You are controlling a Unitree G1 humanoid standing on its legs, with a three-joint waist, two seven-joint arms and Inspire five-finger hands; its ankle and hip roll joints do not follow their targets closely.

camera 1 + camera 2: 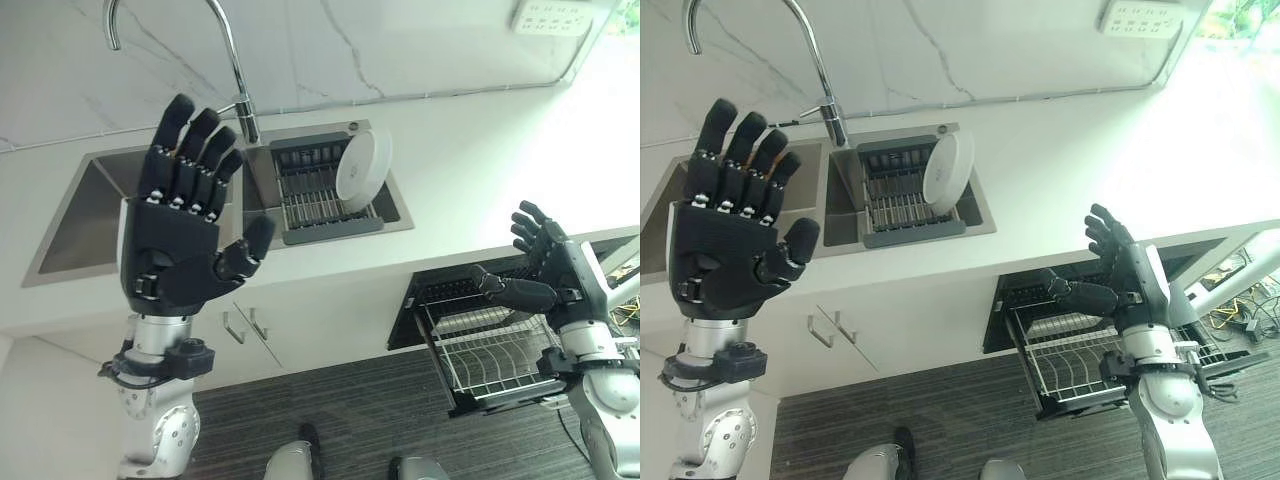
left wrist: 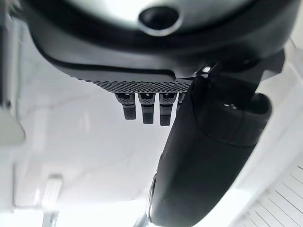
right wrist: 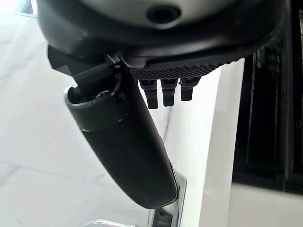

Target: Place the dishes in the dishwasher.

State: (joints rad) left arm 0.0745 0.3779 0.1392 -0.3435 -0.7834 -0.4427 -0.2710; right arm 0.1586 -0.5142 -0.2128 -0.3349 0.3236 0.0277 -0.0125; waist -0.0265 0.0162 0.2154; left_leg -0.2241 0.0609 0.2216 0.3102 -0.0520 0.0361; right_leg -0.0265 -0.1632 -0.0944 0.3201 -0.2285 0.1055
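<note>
Left hand (image 1: 180, 250) raised before the sink (image 1: 90, 215), fingers spread, empty. Right hand (image 1: 548, 272) likewise spread and empty above the pulled-out dishwasher rack (image 1: 490, 355). White plate (image 1: 362, 168) stands on edge in the sink's drying rack (image 1: 310, 195).

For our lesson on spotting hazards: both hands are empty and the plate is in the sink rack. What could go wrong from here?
1. The white plate leans on edge in the sink's drying rack; a careless grasp might tip it or let it slip.
2. The faucet stands close beside the raised, open left hand, so reaching could knock it.
3. The open right hand hovers above the pulled-out dishwasher rack and could snag its wires.
</note>
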